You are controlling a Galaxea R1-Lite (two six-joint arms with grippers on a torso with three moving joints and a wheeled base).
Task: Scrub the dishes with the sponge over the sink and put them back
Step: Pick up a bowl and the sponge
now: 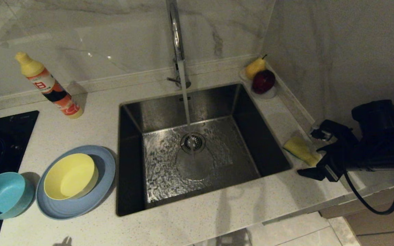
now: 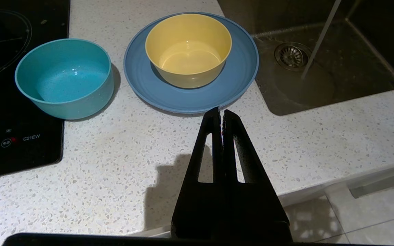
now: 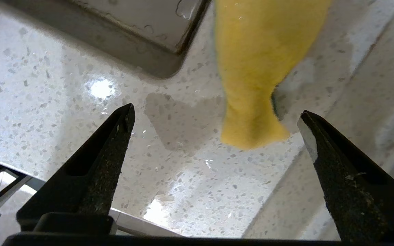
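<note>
- Setting: a home kitchen.
- Speckled white stone countertop runs into a corner, marble-look wall panels behind.
- Stainless steel sink set into the counter; chrome tap running water onto the drain.
- Black cooktop at the counter's left end.
- Dish soap bottle, plastic bowls, a plate, a sponge.
- Pear and apple in the corner.

White speckled countertop meets grey-veined marble walls; pale tiled floor below.
</note>
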